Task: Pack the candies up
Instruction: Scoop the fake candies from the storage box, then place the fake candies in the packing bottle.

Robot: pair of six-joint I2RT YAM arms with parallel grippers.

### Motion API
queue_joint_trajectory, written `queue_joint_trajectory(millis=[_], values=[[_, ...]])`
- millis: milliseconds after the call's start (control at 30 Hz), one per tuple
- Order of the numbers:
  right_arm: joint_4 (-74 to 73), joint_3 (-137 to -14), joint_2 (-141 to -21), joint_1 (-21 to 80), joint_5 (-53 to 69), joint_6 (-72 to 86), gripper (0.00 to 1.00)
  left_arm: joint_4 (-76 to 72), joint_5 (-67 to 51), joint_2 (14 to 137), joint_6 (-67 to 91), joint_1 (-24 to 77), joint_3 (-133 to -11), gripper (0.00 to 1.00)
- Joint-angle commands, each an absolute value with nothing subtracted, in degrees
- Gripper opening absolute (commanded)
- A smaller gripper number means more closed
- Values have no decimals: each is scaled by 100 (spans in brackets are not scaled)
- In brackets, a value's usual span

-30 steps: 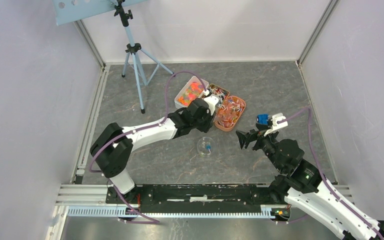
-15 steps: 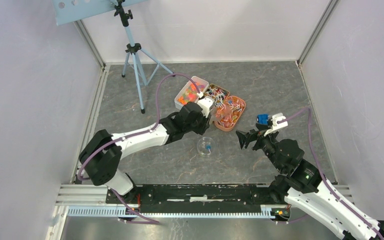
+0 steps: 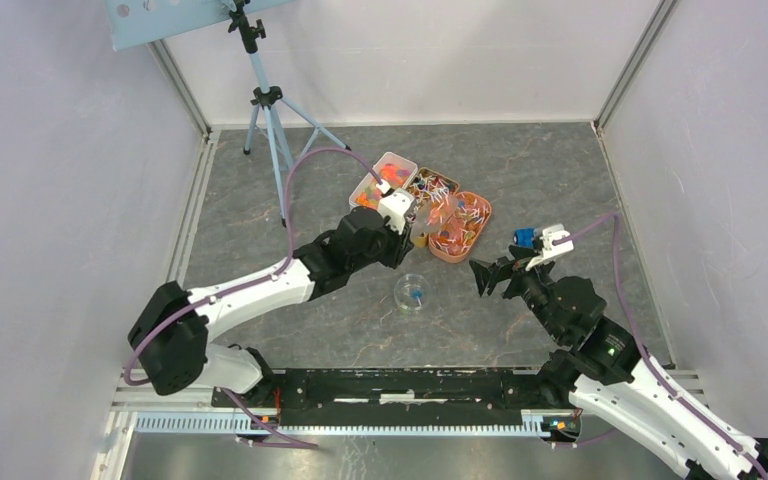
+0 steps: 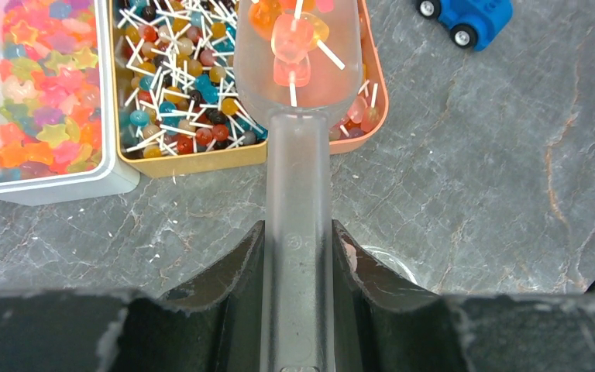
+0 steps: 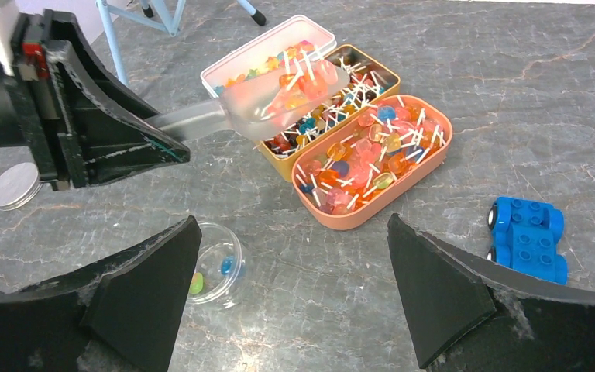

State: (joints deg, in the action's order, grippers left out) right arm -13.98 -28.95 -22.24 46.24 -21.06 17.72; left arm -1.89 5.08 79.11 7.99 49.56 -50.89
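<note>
My left gripper is shut on the handle of a clear plastic scoop. The scoop hangs over the tins with several orange and pink candies on white sticks in its bowl. More candies fill a white box, a gold tin and an orange oval tin. A small clear cup on the floor holds a blue and a green candy. It lies just in front of my right gripper, which is open and holds nothing.
A blue toy car stands right of the orange tin, close to my right gripper. A silver round lid lies left of the cup. A tripod stands at the back left. Walls enclose the floor on three sides.
My left arm has risen a little with the loaded scoop, its elbow swinging outward. The right arm has barely moved.
</note>
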Motion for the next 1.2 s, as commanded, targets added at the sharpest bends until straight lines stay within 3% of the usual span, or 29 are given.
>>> queue_joint_trajectory(millis=[0, 567, 1167], values=[[-1183, -2868, -2249, 4640, -2303, 1740, 98, -680, 589, 7467, 413, 4931, -5026, 2], [-1039, -2848, -2285, 4645, -2215, 1737, 98, -28, 553, 6387, 628, 4935, -4922, 2], [-1100, -2773, -2259, 4641, -2217, 1747, 98, 3486, 31, 4473, 1373, 4935, -5393, 2]])
